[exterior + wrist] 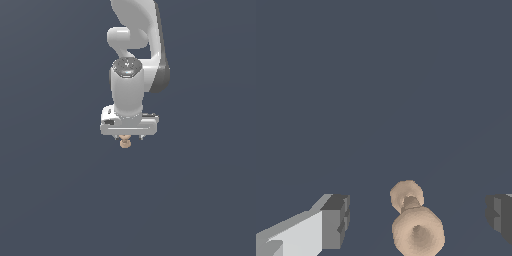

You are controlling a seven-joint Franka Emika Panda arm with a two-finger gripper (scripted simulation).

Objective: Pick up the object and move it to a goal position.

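Observation:
The object [125, 143] is a tiny tan spool with two knobby ends and a narrow waist. In the exterior view it shows just under the white hand of my gripper [129, 137]. The wrist view has the object [417, 234] lying between the two dark fingertips [336, 220], with a clear gap on either side. My gripper [417, 217] is open and neither finger touches the spool. Whether the spool rests on the floor or hangs above it cannot be told.
A plain dark blue-grey surface [60, 200] fills both views. The white arm [135, 30] rises above the hand in the exterior view. No other objects or markers show.

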